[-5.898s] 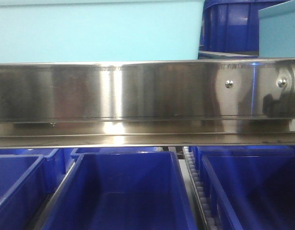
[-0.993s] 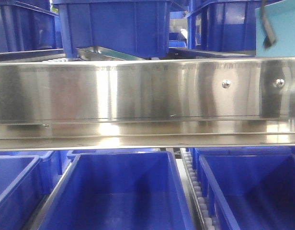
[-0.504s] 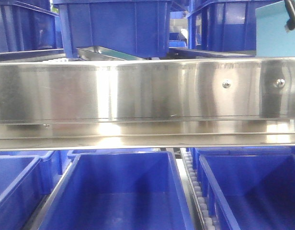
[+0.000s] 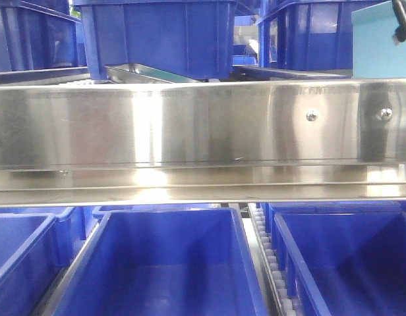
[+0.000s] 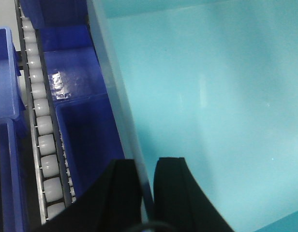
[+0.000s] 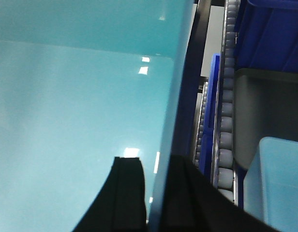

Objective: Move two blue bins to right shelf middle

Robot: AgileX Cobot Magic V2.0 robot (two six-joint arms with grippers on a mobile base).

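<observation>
Fingers (image 5: 121, 193) of the left gripper (image 5: 145, 166) stand close together, pinching one wall of the light-blue bin (image 5: 212, 96). The right gripper (image 6: 156, 162) clamps another wall the same way, so the bin is held between both arms. In the front view it shows at top right, above the steel rail (image 4: 190, 125). A second pale-blue bin (image 6: 275, 183) sits just past the roller track (image 6: 225, 121) in the right wrist view. The rail carries two screws (image 4: 312, 116), and the faint print (image 4: 315, 91) along its upper edge is too small to read. Three dark-blue bins (image 4: 163, 263) sit below the rail, and parts of three more show above it.
</observation>
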